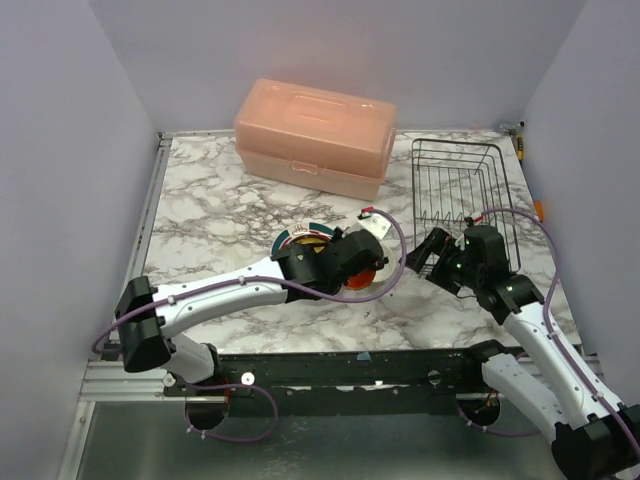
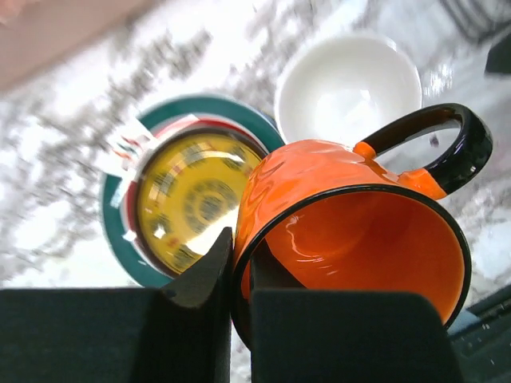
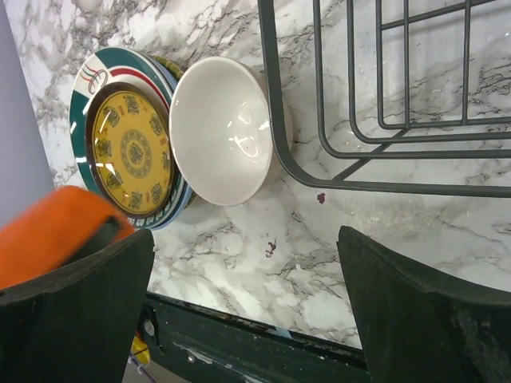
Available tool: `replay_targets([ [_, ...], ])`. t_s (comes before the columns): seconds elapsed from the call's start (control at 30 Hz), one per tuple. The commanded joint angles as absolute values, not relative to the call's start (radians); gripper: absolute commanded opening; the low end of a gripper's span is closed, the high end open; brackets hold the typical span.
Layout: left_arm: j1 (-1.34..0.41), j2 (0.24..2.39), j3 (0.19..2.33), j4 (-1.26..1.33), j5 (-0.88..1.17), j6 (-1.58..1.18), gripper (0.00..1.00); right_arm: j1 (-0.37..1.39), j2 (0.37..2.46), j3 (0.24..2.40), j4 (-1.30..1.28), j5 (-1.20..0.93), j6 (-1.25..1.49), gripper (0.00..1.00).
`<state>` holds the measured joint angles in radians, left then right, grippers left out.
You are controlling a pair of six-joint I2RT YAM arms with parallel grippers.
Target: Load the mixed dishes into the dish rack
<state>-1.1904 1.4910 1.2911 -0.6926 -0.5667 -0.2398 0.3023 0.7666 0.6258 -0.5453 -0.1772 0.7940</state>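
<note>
My left gripper (image 2: 239, 259) is shut on the rim of the orange mug (image 2: 343, 231), one finger inside and one outside. The mug has a black handle and is tilted near the plates. It also shows in the top view (image 1: 368, 276). The yellow patterned plate (image 2: 196, 199) lies on top of a green-rimmed plate stack (image 1: 298, 238). The cream-white bowl (image 3: 223, 132) sits between the stack and the black wire dish rack (image 1: 460, 190). My right gripper (image 3: 247, 303) is open and empty, over the table just in front of the rack's near left corner.
A big pink plastic lidded box (image 1: 315, 135) stands at the back centre. The rack's wire wall (image 3: 275, 120) stands a little way from the bowl. Grey walls close in the left, right and back. The table's front rail (image 1: 350, 365) runs on the near side of both grippers.
</note>
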Motion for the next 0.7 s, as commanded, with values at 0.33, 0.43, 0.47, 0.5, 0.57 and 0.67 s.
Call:
replay_targets([
  [0.33, -1.168, 1.035, 0.894, 0.126, -0.716, 0.31, 0.0, 0.308, 0.845, 0.621, -0.517, -0.317, 0.835, 1.0],
  [0.43, -1.167, 0.971, 0.806, 0.274, -0.722, 0.358, 0.0, 0.308, 0.868, 0.613, -0.462, -0.387, 0.852, 1.0],
  [0.47, -1.168, 0.957, 0.793, 0.289, -0.718, 0.36, 0.0, 0.308, 0.877, 0.612, -0.443, -0.406, 0.856, 1.0],
  [0.5, -1.168, 0.943, 0.78, 0.311, -0.715, 0.369, 0.0, 0.308, 0.892, 0.615, -0.428, -0.423, 0.858, 1.0],
  [0.57, -1.167, 0.935, 0.76, 0.349, -0.71, 0.401, 0.0, 0.308, 0.927, 0.627, -0.409, -0.449, 0.856, 1.0],
  [0.67, -1.167, 0.944, 0.765, 0.344, -0.735, 0.421, 0.0, 0.308, 0.992, 0.665, -0.39, -0.51, 0.85, 1.0],
])
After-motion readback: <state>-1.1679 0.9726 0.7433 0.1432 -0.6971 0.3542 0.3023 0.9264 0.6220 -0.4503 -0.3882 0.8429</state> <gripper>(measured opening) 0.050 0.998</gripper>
